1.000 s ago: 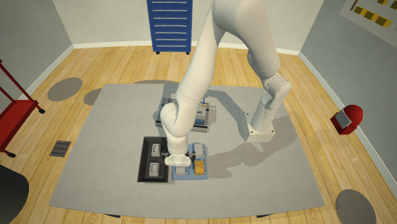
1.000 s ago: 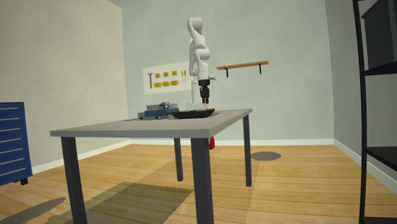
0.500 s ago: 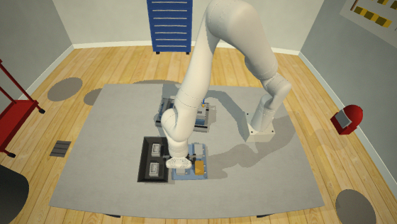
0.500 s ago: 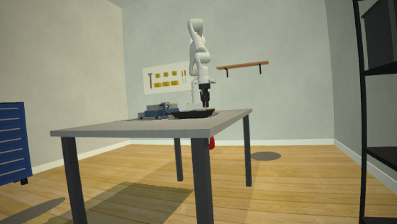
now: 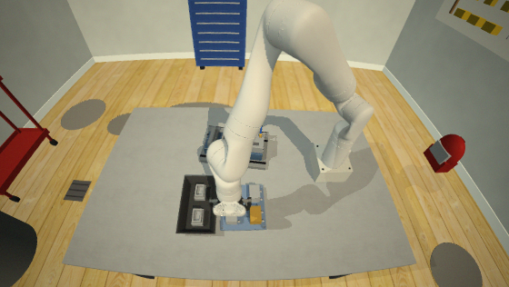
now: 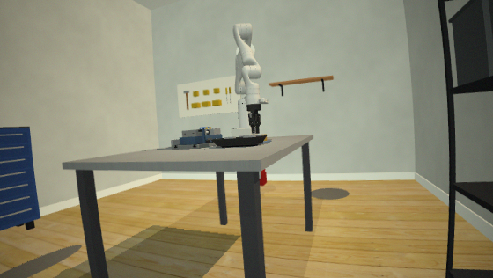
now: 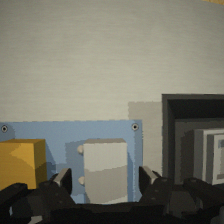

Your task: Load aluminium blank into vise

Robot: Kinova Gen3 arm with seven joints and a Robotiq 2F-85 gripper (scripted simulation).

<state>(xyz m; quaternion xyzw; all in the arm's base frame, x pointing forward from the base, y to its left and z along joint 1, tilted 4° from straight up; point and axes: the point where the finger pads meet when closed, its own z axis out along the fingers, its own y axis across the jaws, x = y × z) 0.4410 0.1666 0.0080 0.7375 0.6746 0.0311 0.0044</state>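
Grey table [image 5: 136,236] on a wooden floor, carrying a blue infeed plate [image 7: 60,131], a black outfeed tray [image 5: 183,213] and a vise [image 5: 264,152]. Hovering low over the plate, gripper [image 7: 106,186] spread wide, holding nothing, fingers either side of an aluminium blank [image 7: 105,170] lying flat. Brass blank [image 7: 20,162] beside it on the plate. Two finished parts [image 5: 198,192] in the tray.

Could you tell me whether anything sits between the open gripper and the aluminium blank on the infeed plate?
Nothing visible does. In the wrist view the blank lies directly between the open gripper's fingers, with bare infeed plate around it. The brass blank sits off to one side, apart from it.
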